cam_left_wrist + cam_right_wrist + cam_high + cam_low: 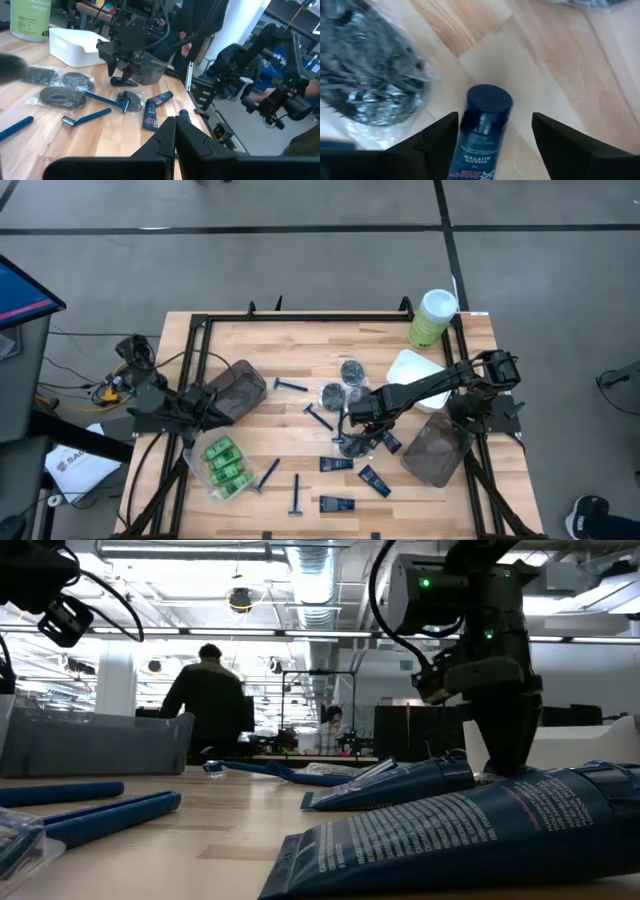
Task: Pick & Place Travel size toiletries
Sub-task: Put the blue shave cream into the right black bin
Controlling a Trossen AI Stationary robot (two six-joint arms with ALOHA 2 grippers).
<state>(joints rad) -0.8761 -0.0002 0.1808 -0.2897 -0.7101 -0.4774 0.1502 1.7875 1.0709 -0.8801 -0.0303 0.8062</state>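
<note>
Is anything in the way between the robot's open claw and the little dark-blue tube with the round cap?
Nothing visible. The right gripper hangs open with the small dark-blue tube between its fingers. A crinkly clear-wrapped dark item lies beside it, not between.

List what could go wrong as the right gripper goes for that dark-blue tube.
1. The right gripper stands open astride the dark-blue tube near its round cap. Closing that close to the end might let the tube slip or tilt.
2. A bagged dark tin lies right beside the tube; a finger could snag its crinkled plastic wrap.
3. More tubes and a blue razor crowd the spot, so lifting may nudge them.
</note>
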